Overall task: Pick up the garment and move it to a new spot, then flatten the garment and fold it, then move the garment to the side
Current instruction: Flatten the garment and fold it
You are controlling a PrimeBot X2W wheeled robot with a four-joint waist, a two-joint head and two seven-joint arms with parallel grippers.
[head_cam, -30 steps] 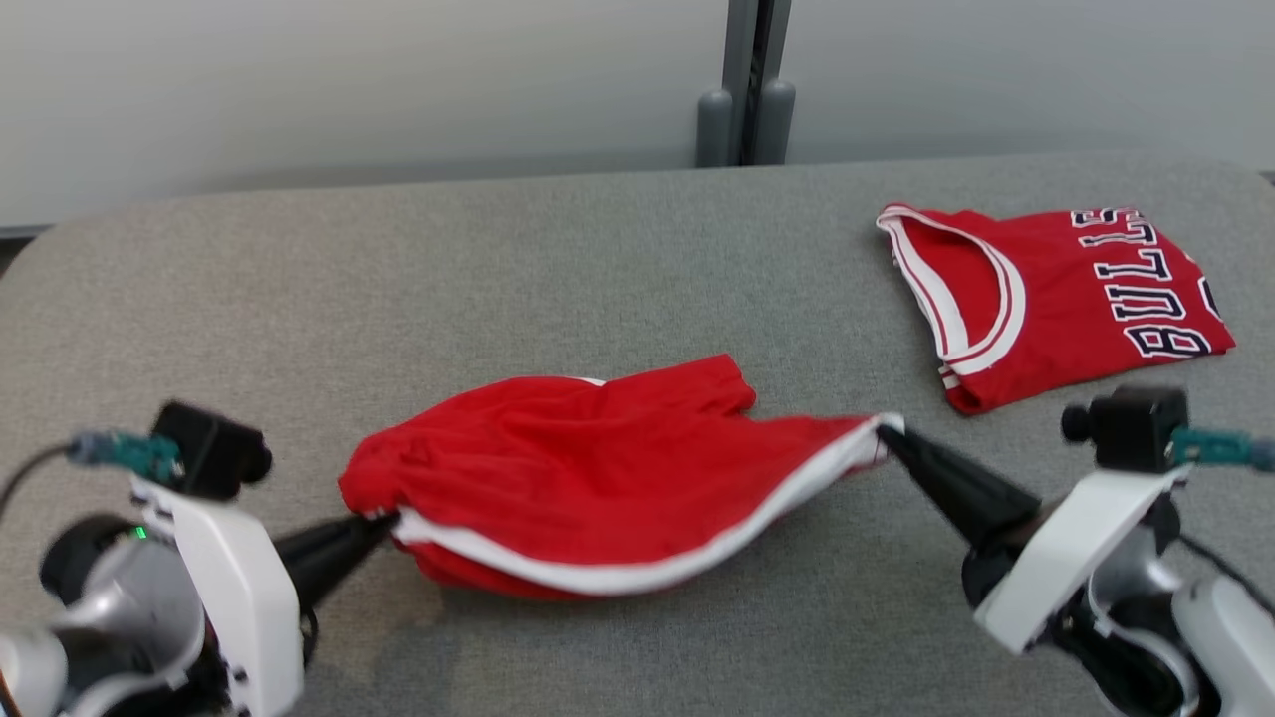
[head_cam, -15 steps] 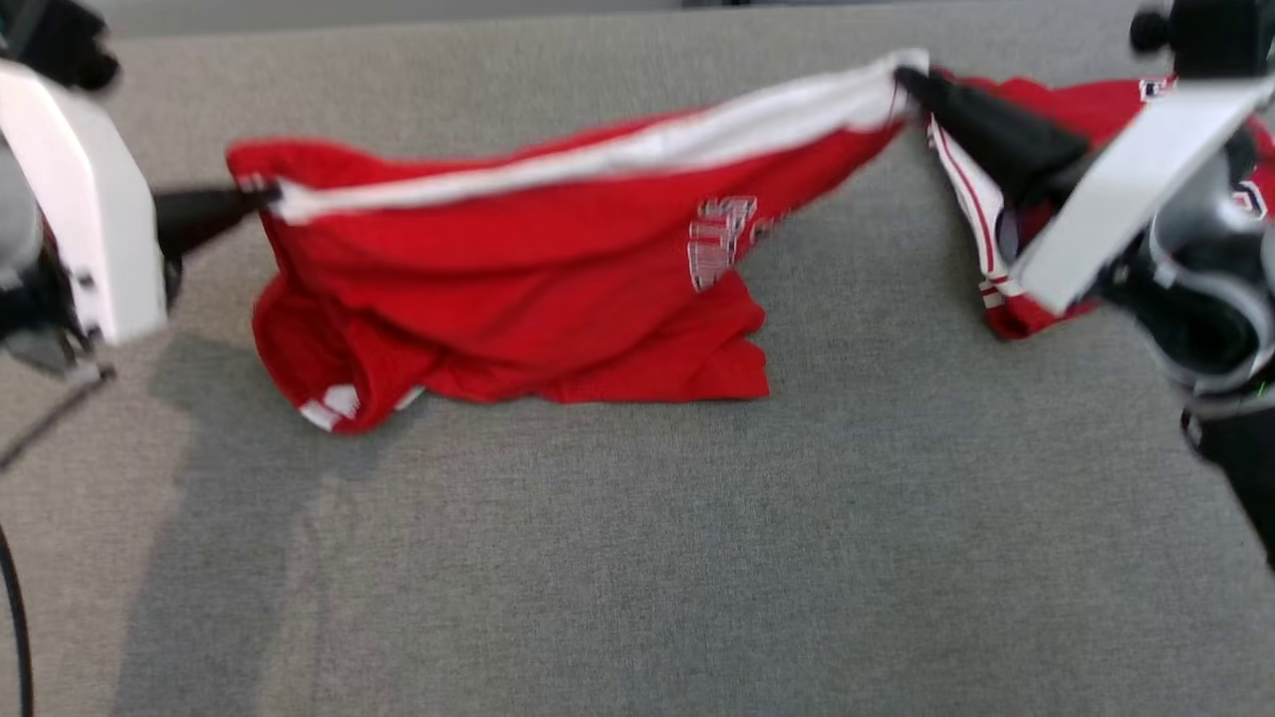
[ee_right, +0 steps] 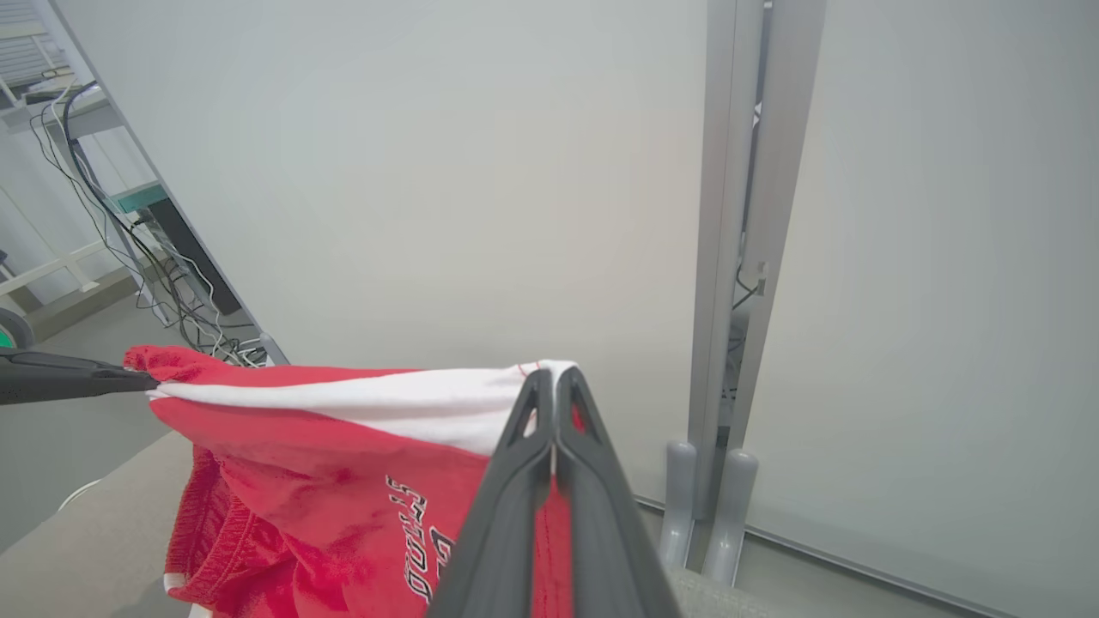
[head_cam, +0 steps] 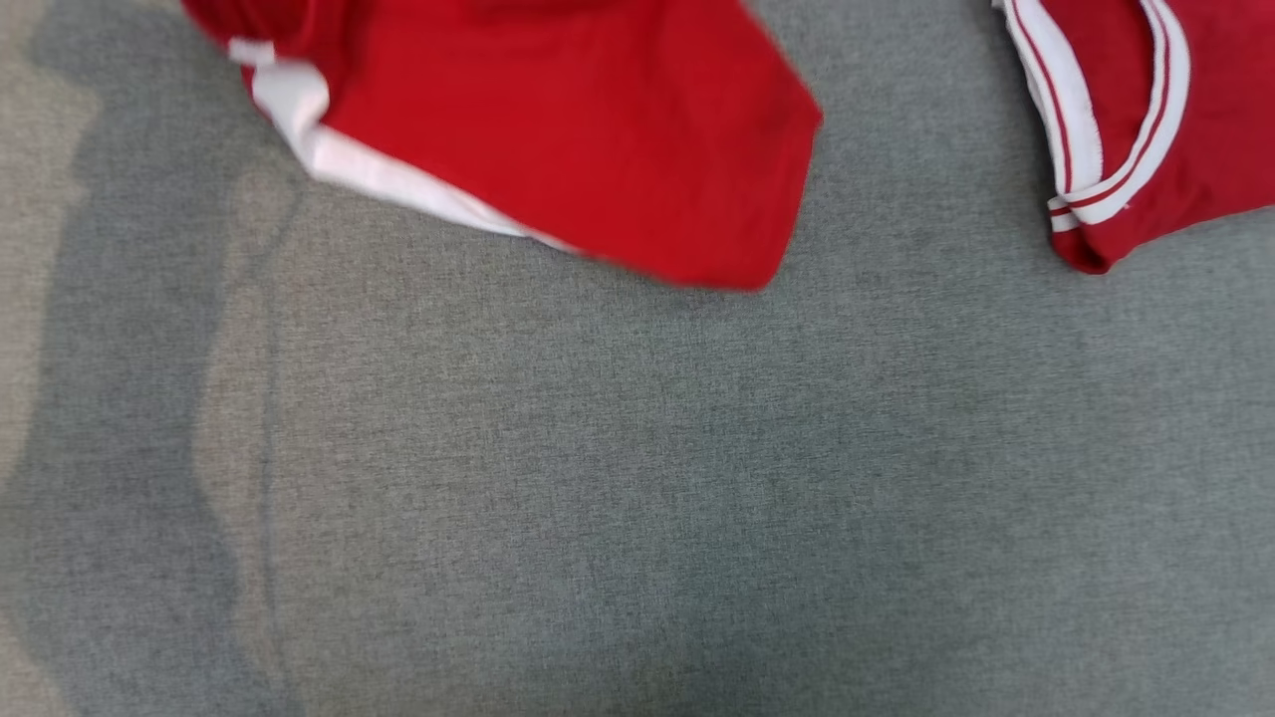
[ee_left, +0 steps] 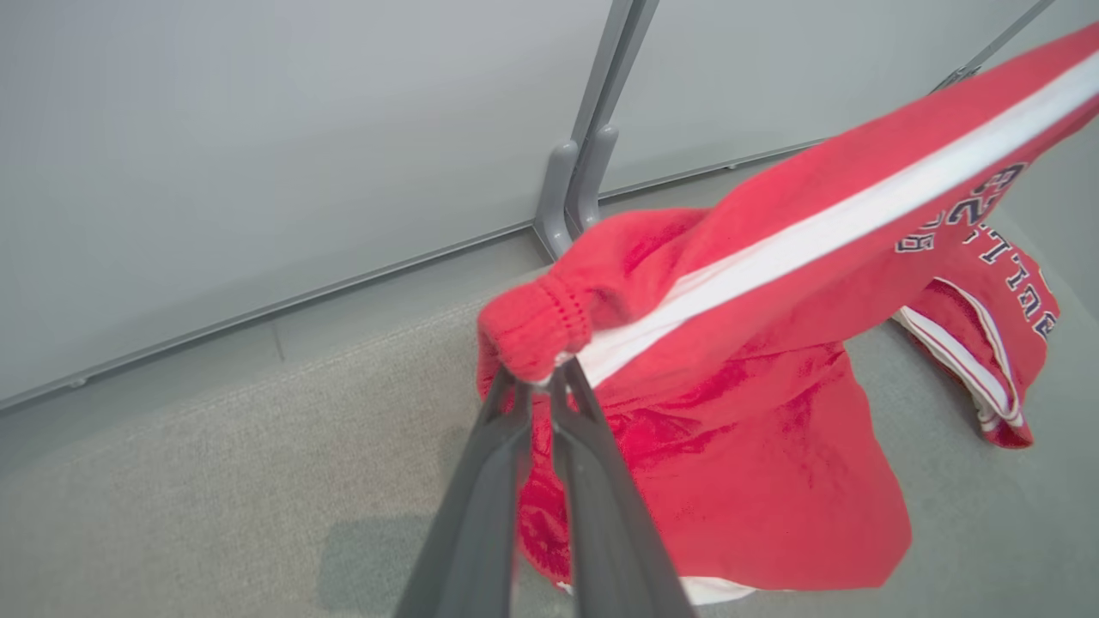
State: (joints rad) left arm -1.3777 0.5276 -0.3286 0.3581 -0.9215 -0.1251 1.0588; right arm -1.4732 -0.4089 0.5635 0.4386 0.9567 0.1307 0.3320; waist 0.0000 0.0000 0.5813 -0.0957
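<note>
Above the grey bench [head_cam: 637,478] the red garment [head_cam: 578,129] hangs stretched along its white band; whether its hem touches the bench I cannot tell. Apart from it lies a folded red jersey [head_cam: 1185,119]. The left pincer [ee_left: 539,384] is clenched on one end of the band, the right pincer [ee_right: 554,378] on the other.

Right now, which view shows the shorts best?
The left wrist view: the shorts hang there almost whole, from the white stripe down to the hem, pinched by the left pincer. The right wrist view gives the stripe stretched to the right pincer; the head view gives the lower hem.
</note>
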